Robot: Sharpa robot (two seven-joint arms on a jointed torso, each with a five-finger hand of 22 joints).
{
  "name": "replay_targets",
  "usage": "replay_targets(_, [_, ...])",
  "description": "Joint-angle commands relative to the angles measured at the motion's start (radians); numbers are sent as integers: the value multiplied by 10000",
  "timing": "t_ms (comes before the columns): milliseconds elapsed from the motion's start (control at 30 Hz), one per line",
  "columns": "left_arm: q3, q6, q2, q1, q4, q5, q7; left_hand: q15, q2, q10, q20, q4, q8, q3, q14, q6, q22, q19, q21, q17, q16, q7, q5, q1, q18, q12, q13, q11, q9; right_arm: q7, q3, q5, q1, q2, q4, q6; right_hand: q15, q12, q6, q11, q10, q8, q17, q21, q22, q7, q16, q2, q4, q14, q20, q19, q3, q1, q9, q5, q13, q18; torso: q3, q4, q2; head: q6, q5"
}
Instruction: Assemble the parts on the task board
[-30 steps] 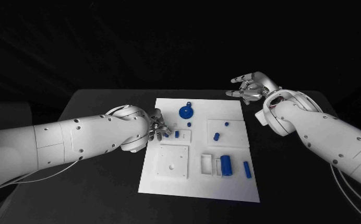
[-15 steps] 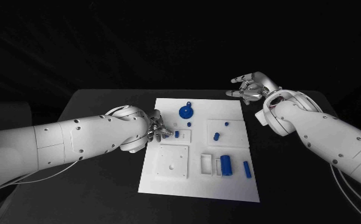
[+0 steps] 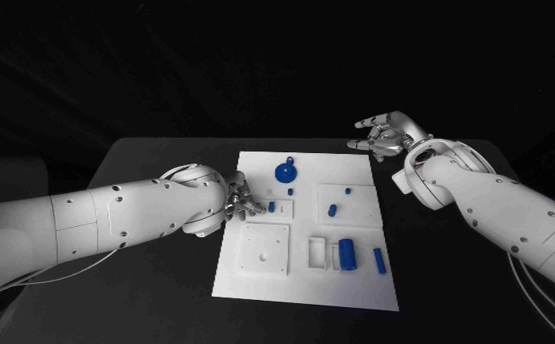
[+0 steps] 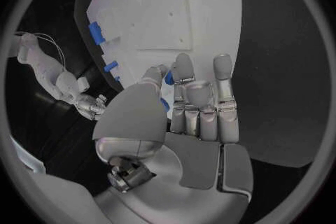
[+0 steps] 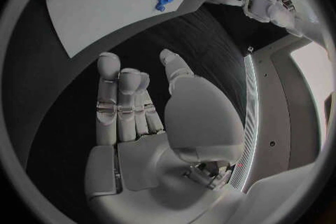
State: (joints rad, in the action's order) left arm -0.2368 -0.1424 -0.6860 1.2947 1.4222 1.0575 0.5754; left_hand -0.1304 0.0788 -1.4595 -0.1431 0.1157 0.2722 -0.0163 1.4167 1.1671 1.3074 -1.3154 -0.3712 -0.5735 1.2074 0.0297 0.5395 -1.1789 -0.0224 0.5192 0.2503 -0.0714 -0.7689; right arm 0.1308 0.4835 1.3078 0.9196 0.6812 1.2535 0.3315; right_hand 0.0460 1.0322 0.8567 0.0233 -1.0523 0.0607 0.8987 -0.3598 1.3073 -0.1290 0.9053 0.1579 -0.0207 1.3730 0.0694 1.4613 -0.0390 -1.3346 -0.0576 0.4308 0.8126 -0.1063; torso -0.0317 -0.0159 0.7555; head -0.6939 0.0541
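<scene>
The white task board (image 3: 303, 280) lies mid-table. My left hand (image 3: 241, 200) rests at the board's left edge beside a small white block (image 3: 277, 208) with a blue peg in it. In the left wrist view a small blue part (image 4: 168, 77) shows pinched between the thumb and a finger of that hand (image 4: 189, 112). My right hand (image 3: 385, 134) hovers off the board's far right corner, fingers apart, holding nothing; the right wrist view shows its bare palm (image 5: 140, 117). A blue disc (image 3: 285, 172), a blue cylinder (image 3: 346, 252) and a slim blue rod (image 3: 379, 260) lie on the board.
Two more small blue pieces (image 3: 332, 209) sit on a raised white square on the board's right side. A white square plate with a hole (image 3: 265, 248) and a white frame (image 3: 318, 252) sit near the front. Black table (image 3: 151, 167) surrounds the board.
My left hand's fingers have drawn in slightly over the small blue part at the board's left edge. The right arm has not moved.
</scene>
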Motion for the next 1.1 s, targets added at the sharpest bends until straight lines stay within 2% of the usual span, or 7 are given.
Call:
replay_targets(33, [-45, 404, -6, -70, 8, 33, 30, -43, 251, -525, -47, 222, 28, 83, -77, -1, 160, 10, 72, 48, -74, -50, -188, 29, 112, -52, 18, 6, 9, -93, 5, -5, -11, 3, 3, -77, 40, 1, -91, 3, 42, -44, -14, 84, 352, -9, -65, 28, -69, -43, -8, 208, -2, 61, 10, 52, -20, -144, -2, -8, -2, 6, -8])
replay_targets(267, [-44, 544, -144, -68, 99, 83, 26, -19, 670, -487, -43, 687, 90, 184, -225, -162, 147, 84, 205, 259, -236, -149, -1232, -49, 151, -282, 12, 65, -81, -98, 5, -15, -20, 15, -2, -74, 38, -6, -128, 6, 52, -46, -18, 138, 341, -10, -73, 41, -77, -53, -10, 199, 2, 53, 12, 57, -24, -149, -1, -4, -4, 30, -26])
replay_targets(633, [-40, 754, -498, 16, 384, 181, 40, 97, 589, -70, 26, 181, 253, 427, -481, -1065, 148, 176, 493, 327, -224, -467, -1512, -244, 175, -503, 187, 176, 1349, -99, 6, -45, -42, 46, -10, -60, 35, -5, -236, 12, 55, -54, -24, 178, 335, -21, -78, 58, -95, -59, -12, 197, -3, 26, 18, 59, -27, -149, -1, -7, -5, 89, -68])
replay_targets(800, [-12, 638, -702, 139, 577, 235, -6, 142, 530, 136, 71, 5, 603, 516, -562, -1313, 151, 208, 607, 378, -242, -518, -1545, -387, 158, -439, 253, 199, 1852, -104, 6, -48, -55, 57, -15, -54, 35, -5, -236, 12, 55, -54, -24, 178, 335, -21, -78, 58, -95, -59, -12, 197, -3, 26, 18, 59, -27, -149, 7, -2, -3, 133, -90])
replay_targets(833, [7, 572, -755, 177, 631, 241, -54, 170, 487, 322, 104, -23, 1110, 613, -635, -1591, 161, 214, 726, 420, -225, -535, -1544, -465, 146, -305, 319, 205, 2123, -107, 6, -49, -58, 58, -21, -53, 35, -5, -236, 12, 55, -54, -24, 178, 335, -21, -78, 58, -95, -59, -12, 197, -3, 26, 18, 59, -27, -149, 6, 0, 0, 141, -98])
replay_targets(1033, [412, 378, -1194, 403, 1056, 151, -672, 521, 295, 1209, 455, -223, 1315, 519, -1655, -1808, -523, 1055, 1838, 1066, -1239, -695, -739, -910, 224, -1048, -266, 466, 2761, -146, 6, -155, -65, 63, -100, -58, 27, -50, -278, 19, 77, -50, -75, 438, 276, -27, -139, 65, -156, -85, -22, 159, -11, 18, 18, 64, -69, -166, 7, 23, 5, 192, -144])
replay_targets(1100, [572, 237, -1363, 513, 1212, -134, -1314, 689, 188, 1468, 622, -432, 856, 343, -1933, -1835, -974, 1148, 2347, 1575, -1927, -858, -534, -1376, 193, -1723, -987, 645, 3568, -160, 6, -200, -67, 68, -141, -53, 27, -52, -287, 20, 76, -53, -83, 476, 268, -29, -146, 65, -162, -86, -23, 157, -12, 17, 19, 66, -73, -167, 6, 11, 7, 214, -180])
